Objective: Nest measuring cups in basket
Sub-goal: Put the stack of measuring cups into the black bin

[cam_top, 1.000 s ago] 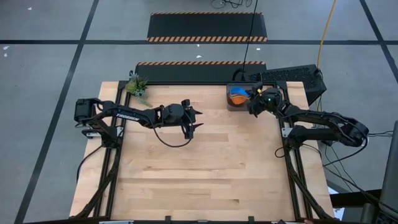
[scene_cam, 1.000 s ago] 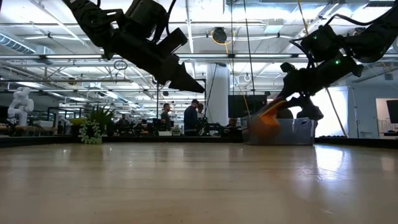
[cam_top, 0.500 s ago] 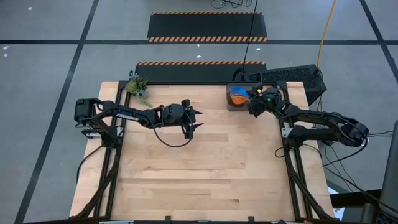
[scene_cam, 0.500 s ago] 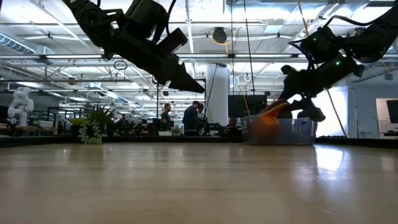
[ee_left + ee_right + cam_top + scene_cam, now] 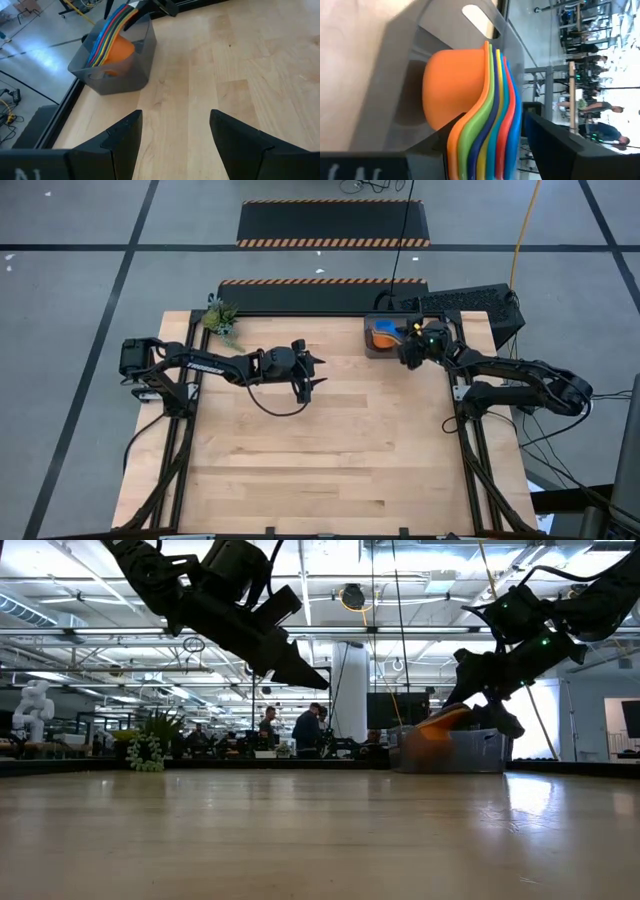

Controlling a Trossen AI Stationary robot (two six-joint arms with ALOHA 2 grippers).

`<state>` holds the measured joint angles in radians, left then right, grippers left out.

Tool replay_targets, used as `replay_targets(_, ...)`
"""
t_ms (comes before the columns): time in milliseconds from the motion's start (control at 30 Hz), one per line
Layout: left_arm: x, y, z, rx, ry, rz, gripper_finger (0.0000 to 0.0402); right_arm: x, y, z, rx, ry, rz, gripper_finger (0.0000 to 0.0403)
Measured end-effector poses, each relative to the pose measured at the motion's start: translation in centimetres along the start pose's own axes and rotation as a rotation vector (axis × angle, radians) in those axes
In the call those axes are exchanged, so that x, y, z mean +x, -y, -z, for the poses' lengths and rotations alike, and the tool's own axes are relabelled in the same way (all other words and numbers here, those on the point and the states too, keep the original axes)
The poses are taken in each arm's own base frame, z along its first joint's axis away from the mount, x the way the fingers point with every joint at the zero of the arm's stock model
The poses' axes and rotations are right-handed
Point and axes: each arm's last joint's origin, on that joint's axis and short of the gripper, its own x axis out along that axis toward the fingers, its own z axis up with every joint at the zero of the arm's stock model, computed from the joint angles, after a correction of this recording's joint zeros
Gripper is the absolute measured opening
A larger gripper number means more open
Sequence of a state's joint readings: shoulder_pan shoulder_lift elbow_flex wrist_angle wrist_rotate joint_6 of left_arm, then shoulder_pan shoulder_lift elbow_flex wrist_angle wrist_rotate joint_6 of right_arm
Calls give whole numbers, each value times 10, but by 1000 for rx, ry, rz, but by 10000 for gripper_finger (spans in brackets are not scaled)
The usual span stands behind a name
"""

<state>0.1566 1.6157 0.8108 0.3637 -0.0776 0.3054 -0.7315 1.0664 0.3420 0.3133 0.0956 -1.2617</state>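
The measuring cups point(image 5: 455, 80) sit nested in one stack inside the dark grey basket point(image 5: 125, 80) at the table's far right, with orange outermost. Their handles point(image 5: 485, 145) lean out over the basket's rim. My right gripper point(image 5: 467, 140) is open at the basket point(image 5: 370, 350), one finger on either side of the fanned handles. My left gripper point(image 5: 312, 372) hangs open above the middle of the table with nothing between its fingers point(image 5: 175, 130), and it points toward the basket. My right gripper has one finger point(image 5: 545, 140) close beside the blue handle point(image 5: 517, 125); I cannot tell whether it touches. The other finger is right up against the orange handle. The fingers come slanting down from the table's right side. The stack rests in the basket.
A black keyboard point(image 5: 470, 305) lies just beyond the basket off the far right corner. A small plant point(image 5: 220, 318) stands at the far left corner. Bare wood stretches over the table's near half. People point(image 5: 305, 730) stand far back in the room.
My right gripper has rolled a little at the wrist while staying at the basket. The stack of cups has turned with it: the orange handle, which slanted down in front of the basket, now lies nearly level at the rim.
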Motion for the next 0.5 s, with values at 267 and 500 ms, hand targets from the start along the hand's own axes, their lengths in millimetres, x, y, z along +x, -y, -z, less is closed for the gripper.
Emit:
replay_targets(267,0,0,0,-1,0,0,234,0,-3,0,77,5,-39,186)
replay_targets(500,0,0,0,-6,-1,0,234,0,-3,2,165,-49,-18,202)
